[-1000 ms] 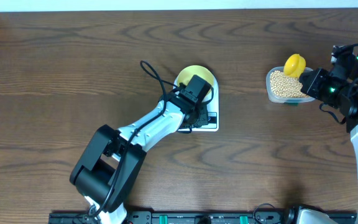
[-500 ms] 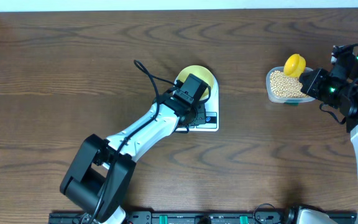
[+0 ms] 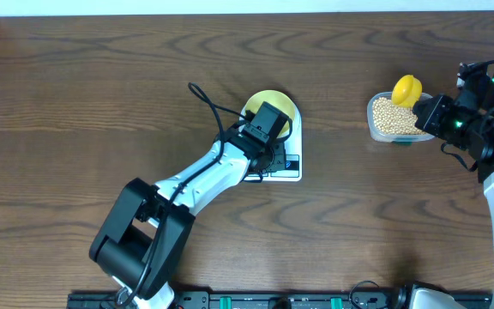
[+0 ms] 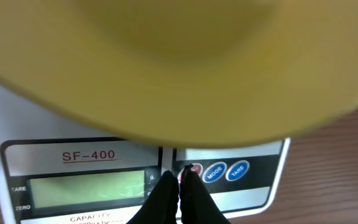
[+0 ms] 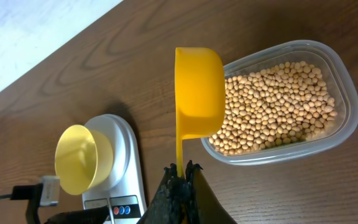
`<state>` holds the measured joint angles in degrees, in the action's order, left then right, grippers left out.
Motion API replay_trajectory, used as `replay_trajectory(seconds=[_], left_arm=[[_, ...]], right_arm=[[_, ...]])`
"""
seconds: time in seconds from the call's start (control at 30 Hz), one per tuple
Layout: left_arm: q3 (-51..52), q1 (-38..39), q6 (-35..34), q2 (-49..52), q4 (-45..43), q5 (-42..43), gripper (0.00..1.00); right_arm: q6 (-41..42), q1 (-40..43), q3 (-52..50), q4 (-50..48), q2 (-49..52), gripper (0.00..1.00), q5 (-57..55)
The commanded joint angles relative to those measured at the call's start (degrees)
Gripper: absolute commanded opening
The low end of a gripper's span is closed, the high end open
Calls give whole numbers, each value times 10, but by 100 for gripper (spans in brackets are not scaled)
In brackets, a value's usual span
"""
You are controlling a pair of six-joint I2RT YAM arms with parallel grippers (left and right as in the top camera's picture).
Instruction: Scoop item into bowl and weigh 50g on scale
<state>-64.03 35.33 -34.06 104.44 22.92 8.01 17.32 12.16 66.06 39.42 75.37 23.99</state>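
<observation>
Left gripper (image 4: 180,178), fingers together, is still sitting at the scale's (image 4: 86,155) half-hidden red button (image 4: 195,169); only its arm (image 3: 204,172) is shifting. The bowl (image 4: 179,62) is sitting on the scale, blurred. Well right of the scale, the right gripper (image 5: 180,171) is clamping a scoop (image 5: 197,93) by the tub (image 5: 348,118) of beans (image 5: 272,106).

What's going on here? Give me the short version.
The left gripper, fingers shut, has its tip at the red button on the scale, whose display looks blank. The bowl sits on the scale, looking empty. The right gripper holds the yellow scoop by its handle at the edge of the clear tub of beans.
</observation>
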Motion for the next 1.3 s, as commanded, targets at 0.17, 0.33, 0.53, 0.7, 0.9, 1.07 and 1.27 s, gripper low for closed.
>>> replay_trajectory(seconds=[0.17,0.33,0.53,0.7,0.9,1.07,1.27], left_arm=[[3,-1,8,20,-10,17,7],[3,-1,8,20,-12,21,7],[3,-1,8,21,-12,21,8],[3,-1,8,23,-12,21,7],[4,2,8,30,-12,29,7],[4,2,8,31,-12,29,7],[4,2,6,46,-12,25,7]], right_arm=[[-16,-3,9,0,2,1,-1],[-16,-3,9,0,2,1,-1],[-16,-3,9,0,2,1,-1],[-16,-3,9,0,2,1,-1],[-16,-3,9,0,2,1,-1],[-16,-3,9,0,2,1,-1],[-16,-3,9,0,2,1,-1]])
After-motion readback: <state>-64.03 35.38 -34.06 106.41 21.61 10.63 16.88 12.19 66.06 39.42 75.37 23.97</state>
